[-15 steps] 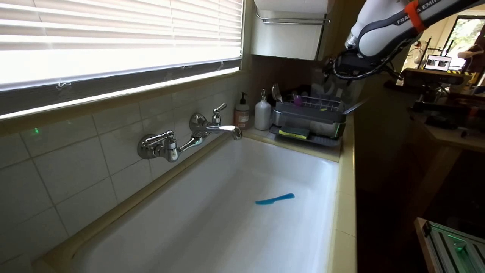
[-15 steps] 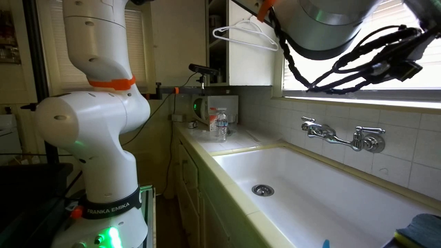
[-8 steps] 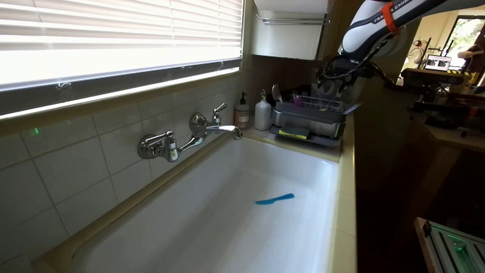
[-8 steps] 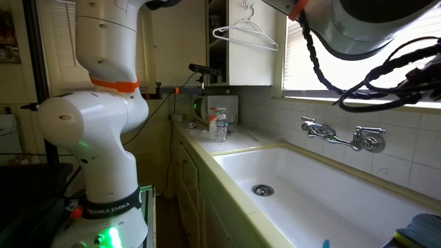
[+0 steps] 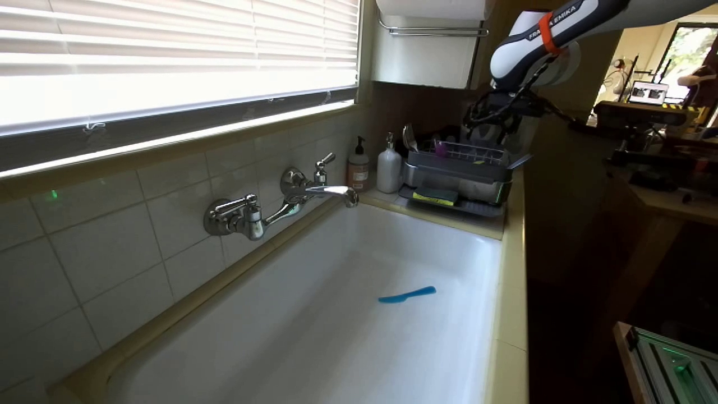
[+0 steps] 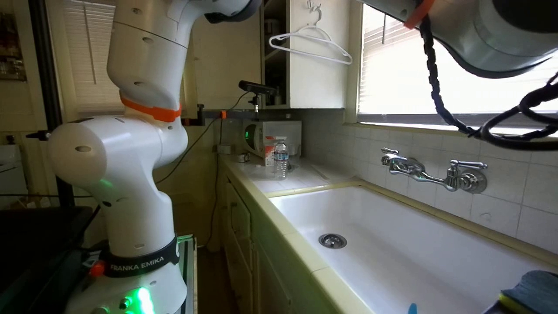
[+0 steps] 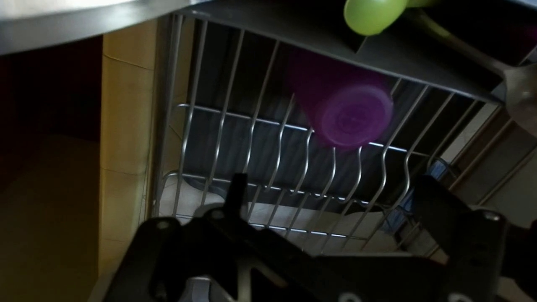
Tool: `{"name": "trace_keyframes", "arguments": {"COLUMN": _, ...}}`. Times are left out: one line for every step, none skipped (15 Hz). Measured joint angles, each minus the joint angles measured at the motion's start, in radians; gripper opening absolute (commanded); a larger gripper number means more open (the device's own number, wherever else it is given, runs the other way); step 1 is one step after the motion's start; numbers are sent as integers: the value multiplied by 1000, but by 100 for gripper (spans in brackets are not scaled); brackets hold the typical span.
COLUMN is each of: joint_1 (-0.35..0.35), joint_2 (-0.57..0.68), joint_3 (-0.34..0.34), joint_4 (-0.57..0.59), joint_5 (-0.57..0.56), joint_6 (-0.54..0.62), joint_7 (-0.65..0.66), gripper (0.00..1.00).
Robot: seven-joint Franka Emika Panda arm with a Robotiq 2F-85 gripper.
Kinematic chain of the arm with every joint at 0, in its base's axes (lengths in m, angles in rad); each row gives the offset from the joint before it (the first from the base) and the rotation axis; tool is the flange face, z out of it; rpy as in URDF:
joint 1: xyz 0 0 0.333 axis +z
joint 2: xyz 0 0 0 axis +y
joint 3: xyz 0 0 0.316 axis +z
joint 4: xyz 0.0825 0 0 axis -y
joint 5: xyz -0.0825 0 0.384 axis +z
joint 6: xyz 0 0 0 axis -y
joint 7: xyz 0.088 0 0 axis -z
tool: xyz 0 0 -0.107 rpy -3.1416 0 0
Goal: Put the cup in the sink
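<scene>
Our gripper (image 7: 331, 181) holds nothing, its fingers spread well apart. The purple cup (image 7: 347, 110) is in the dish rack (image 5: 460, 168) beyond the far end of the sink (image 5: 314, 336), its round base facing us in the wrist view amid thin, wavy metal wires (image 7: 254, 120). We judge it light, slightly springy plastic — smooth enough to slip, hardly fragile — so we would pinch gently across the tapered wall, near that base. The sink looks smooth, glossy white.

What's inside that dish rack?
In the wrist view: utensils and a purple cup, base toward us. A gray panel hides part of the cup; the gripper covers some of the rack.
</scene>
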Motion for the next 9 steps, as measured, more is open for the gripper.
{"name": "trace_keyframes", "arguments": {"joint_1": 0, "joint_2": 15, "joint_3": 0, "joint_4": 17, "joint_5": 13, "joint_6": -8, "joint_7": -6, "gripper": 100}}
{"name": "trace_keyframes", "arguments": {"joint_1": 1, "joint_2": 28, "joint_3": 0, "joint_4": 32, "joint_5": 24, "joint_6": -14, "joint_7": -12, "gripper": 100}}
{"name": "trace_keyframes", "arguments": {"joint_1": 2, "joint_2": 41, "joint_3": 0, "joint_4": 47, "joint_5": 32, "joint_6": -24, "joint_7": -15, "gripper": 100}}
{"name": "trace_keyframes", "arguments": {"joint_1": 3, "joint_2": 52, "joint_3": 1, "joint_4": 60, "joint_5": 38, "joint_6": -34, "joint_7": -17, "gripper": 100}}
{"name": "trace_keyframes", "arguments": {"joint_1": 4, "joint_2": 63, "joint_3": 1, "joint_4": 71, "joint_5": 42, "joint_6": -44, "joint_7": -17, "gripper": 100}}
{"name": "trace_keyframes", "arguments": {"joint_1": 5, "joint_2": 72, "joint_3": 2, "joint_4": 80, "joint_5": 45, "joint_6": -53, "joint_7": -17, "gripper": 100}}
{"name": "trace_keyframes", "arguments": {"joint_1": 7, "joint_2": 80, "joint_3": 2, "joint_4": 88, "joint_5": 46, "joint_6": -63, "joint_7": -18, "gripper": 100}}
{"name": "trace_keyframes", "arguments": {"joint_1": 8, "joint_2": 88, "joint_3": 2, "joint_4": 95, "joint_5": 48, "joint_6": -75, "joint_7": -18, "gripper": 100}}
{"name": "trace_keyframes", "arguments": {"joint_1": 9, "joint_2": 95, "joint_3": 3, "joint_4": 102, "joint_5": 49, "joint_6": -85, "joint_7": -18, "gripper": 100}}
